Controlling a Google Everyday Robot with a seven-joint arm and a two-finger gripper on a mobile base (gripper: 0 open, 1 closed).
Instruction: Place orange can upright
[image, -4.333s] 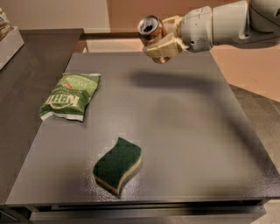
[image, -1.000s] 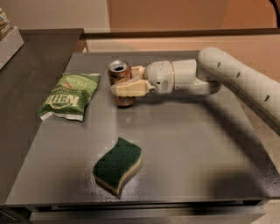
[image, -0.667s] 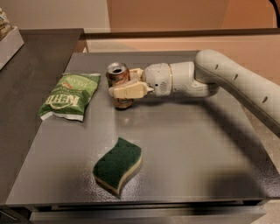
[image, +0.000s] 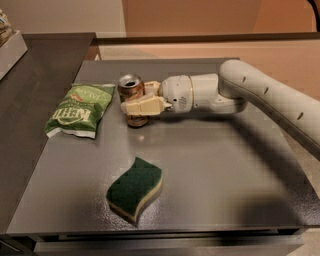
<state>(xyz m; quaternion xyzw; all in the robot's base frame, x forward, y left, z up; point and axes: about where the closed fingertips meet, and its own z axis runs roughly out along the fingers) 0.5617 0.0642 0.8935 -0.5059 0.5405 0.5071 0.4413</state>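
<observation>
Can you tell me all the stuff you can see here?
orange can: 1, orange-brown with a silver top, upright on the far left part of the table
chip bag: 1, green, lying flat to the left of the can
sponge: 1, dark green over tan, near the front edge
table: 1, grey, under everything
arm: 1, white, reaching in from the right
gripper: 1, cream fingers opening around the can
</observation>
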